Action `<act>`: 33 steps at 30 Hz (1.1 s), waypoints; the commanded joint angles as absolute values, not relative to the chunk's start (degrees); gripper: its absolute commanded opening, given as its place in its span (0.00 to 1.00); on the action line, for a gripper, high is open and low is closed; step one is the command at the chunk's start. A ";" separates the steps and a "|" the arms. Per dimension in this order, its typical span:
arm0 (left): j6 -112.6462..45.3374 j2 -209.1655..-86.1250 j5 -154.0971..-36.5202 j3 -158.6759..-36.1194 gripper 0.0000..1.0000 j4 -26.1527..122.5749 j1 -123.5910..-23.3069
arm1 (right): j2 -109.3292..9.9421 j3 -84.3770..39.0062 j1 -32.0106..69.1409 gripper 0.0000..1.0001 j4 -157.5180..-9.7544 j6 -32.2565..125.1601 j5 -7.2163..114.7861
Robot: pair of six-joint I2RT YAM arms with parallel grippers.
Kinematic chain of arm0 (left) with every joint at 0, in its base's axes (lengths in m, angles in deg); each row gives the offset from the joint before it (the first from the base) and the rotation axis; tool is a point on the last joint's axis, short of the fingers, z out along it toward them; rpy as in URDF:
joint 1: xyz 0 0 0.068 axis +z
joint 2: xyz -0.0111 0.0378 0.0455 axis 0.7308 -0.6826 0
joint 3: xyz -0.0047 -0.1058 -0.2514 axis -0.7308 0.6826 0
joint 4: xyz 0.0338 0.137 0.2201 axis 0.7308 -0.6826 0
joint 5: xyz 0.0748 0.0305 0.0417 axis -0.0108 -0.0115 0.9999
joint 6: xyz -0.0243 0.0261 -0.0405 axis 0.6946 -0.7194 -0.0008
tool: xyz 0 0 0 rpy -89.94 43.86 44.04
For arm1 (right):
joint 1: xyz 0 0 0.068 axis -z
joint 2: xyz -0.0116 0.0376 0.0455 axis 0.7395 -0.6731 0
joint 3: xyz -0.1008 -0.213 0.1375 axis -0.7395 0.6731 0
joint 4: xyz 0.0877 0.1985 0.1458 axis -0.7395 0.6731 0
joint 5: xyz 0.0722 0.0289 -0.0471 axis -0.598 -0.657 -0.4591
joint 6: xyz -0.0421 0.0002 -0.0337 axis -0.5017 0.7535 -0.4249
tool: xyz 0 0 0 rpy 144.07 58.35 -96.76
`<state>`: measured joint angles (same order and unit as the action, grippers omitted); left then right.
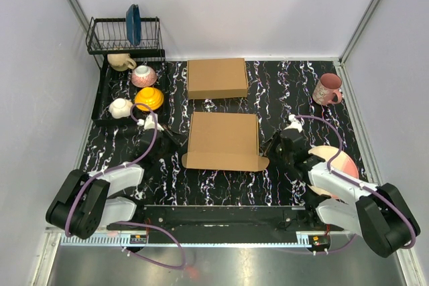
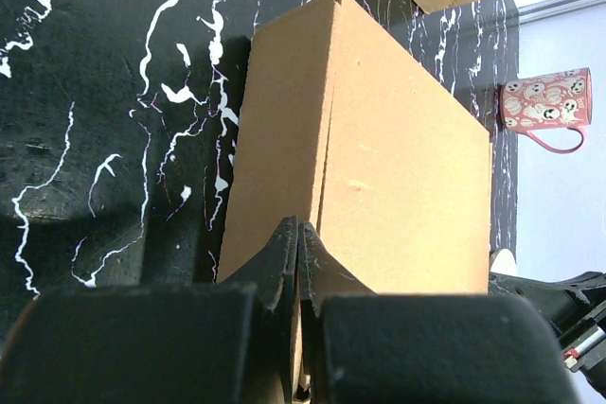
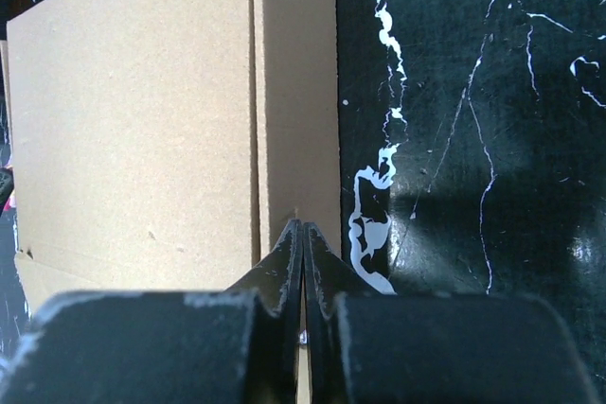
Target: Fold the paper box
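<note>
The top camera looks steeply down from behind the arm bases over the whole worktop (image 1: 221, 185). The wrist cameras ride close behind the left claw (image 2: 298, 232) and right claw (image 3: 303, 232), facing from opposite sides across the paper box (image 1: 223, 140), which all three views share.

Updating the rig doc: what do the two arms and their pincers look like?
The left arm and right arm have white links, bulky black joints and a purple cable looped along each. The left pincer and right pincer are matte black with tapered fingers. No markings visible.
</note>
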<state>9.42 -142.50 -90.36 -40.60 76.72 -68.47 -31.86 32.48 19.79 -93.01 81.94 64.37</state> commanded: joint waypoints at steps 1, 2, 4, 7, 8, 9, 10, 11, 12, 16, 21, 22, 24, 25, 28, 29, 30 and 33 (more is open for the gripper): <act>10.05 -142.11 -92.76 -40.17 0.00 80.48 -68.57 | -30.23 33.08 20.18 0.02 -94.69 82.53 63.09; 9.88 -141.94 -91.89 -40.00 0.00 79.25 -68.57 | -30.05 33.17 20.10 0.02 -94.60 82.61 63.27; 9.79 -141.06 -90.31 -39.73 0.00 77.67 -68.66 | -30.05 33.70 20.09 0.02 -94.60 82.70 63.27; 10.05 -140.53 -87.49 -39.29 0.00 75.12 -68.66 | -29.96 34.31 20.09 0.02 -95.13 82.97 63.36; 10.05 -140.53 -87.23 -39.47 0.00 73.98 -68.75 | -29.96 34.49 20.09 0.02 -95.13 83.05 63.36; 10.22 -140.88 -87.14 -39.55 0.00 73.79 -68.75 | -29.96 34.58 20.09 0.02 -95.30 83.06 63.27; 10.22 -141.14 -87.22 -39.64 0.00 73.97 -68.75 | -29.96 34.84 20.09 0.03 -95.39 83.23 63.27; 10.31 -141.49 -87.22 -39.56 0.00 74.93 -68.75 | -29.79 34.84 20.09 0.03 -95.48 83.23 63.10; 10.31 -142.02 -87.48 -39.55 0.00 75.37 -68.92 | -29.70 34.93 20.18 0.02 -95.48 83.14 63.01; 10.49 -142.29 -89.24 -39.55 0.00 77.22 -69.97 | -29.08 34.84 20.09 0.02 -95.31 83.32 62.57; 10.66 -142.99 -92.14 -38.94 0.00 80.20 -71.29 | -27.94 34.84 20.09 0.02 -95.04 83.49 61.69; 10.66 -143.08 -92.49 -38.50 0.00 80.64 -71.56 | -27.94 34.67 20.18 0.02 -94.96 83.49 61.52; 11.10 -143.52 -93.81 -37.98 0.00 82.31 -71.73 | -27.94 34.49 20.09 0.02 -94.95 83.41 61.51; 11.28 -143.61 -94.25 -37.36 0.00 83.01 -71.82 | -27.94 34.40 20.09 0.02 -94.87 83.41 61.51; 11.63 -143.43 -95.31 -36.31 0.00 84.77 -71.91 | -27.68 34.40 20.09 0.02 -94.95 83.49 59.67; 11.81 -143.08 -95.48 -36.13 0.00 85.30 -72.00 | -27.59 34.40 20.09 0.02 -94.95 83.58 59.58; 11.81 -142.82 -95.75 -36.04 0.00 85.39 -71.91 | -27.41 34.40 20.09 0.02 -94.95 83.58 59.49; 11.72 -141.59 -96.71 -36.04 0.00 85.39 -72.00 | -26.45 34.14 20.09 0.02 -94.17 83.67 59.23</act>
<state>10.75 -143.22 -91.50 -36.41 80.59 -71.02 -28.47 34.99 20.01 -92.42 83.01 63.16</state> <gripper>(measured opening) 0.002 0.030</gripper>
